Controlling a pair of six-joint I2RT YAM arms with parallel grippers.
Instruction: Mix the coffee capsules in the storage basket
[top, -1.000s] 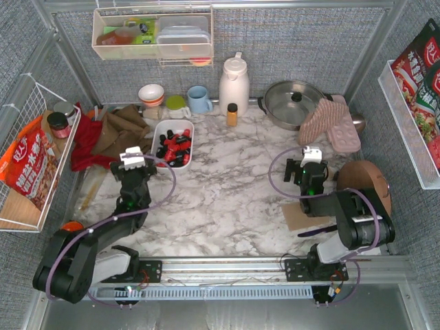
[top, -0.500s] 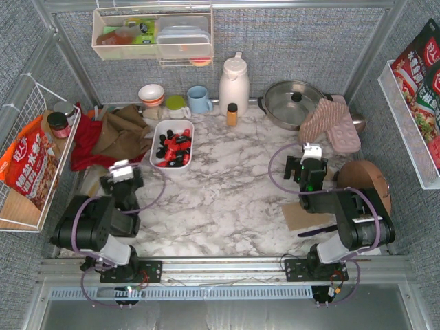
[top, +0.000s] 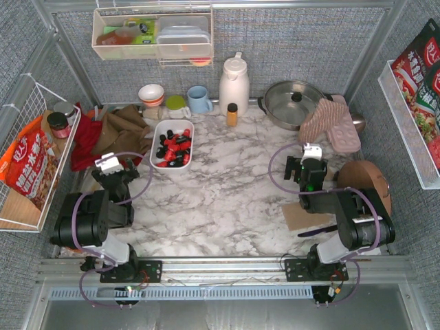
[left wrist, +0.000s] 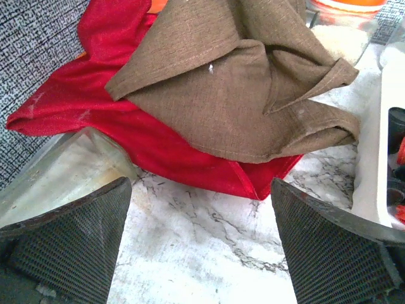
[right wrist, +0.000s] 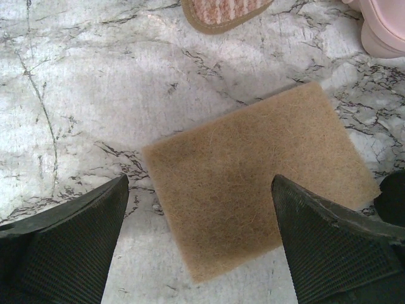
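Observation:
The white storage basket [top: 172, 124] stands at the back left of the marble table and holds several red and black coffee capsules [top: 174, 149]. My left gripper [top: 122, 170] is open and empty, low over the table to the near left of the basket. In the left wrist view [left wrist: 200, 190] its jaws stand wide apart over bare marble. The basket's wall [left wrist: 373, 158] and a black capsule [left wrist: 397, 120] show at the right edge. My right gripper [top: 307, 177] is open and empty at the right. In the right wrist view [right wrist: 200, 183] it hangs over a tan pad [right wrist: 253, 190].
A brown cloth [top: 124, 130] on a red cloth [top: 86, 148] lies left of the basket; both also show in the left wrist view [left wrist: 234, 82]. A bowl [top: 151, 94], blue mug [top: 199, 100], white jug [top: 234, 84], amber bottle [top: 232, 114], pot [top: 292, 103] and oven mitts [top: 330, 124] line the back.
My left arm has folded back, and its gripper has moved left and toward the near edge, away from the basket. The right arm has not moved.

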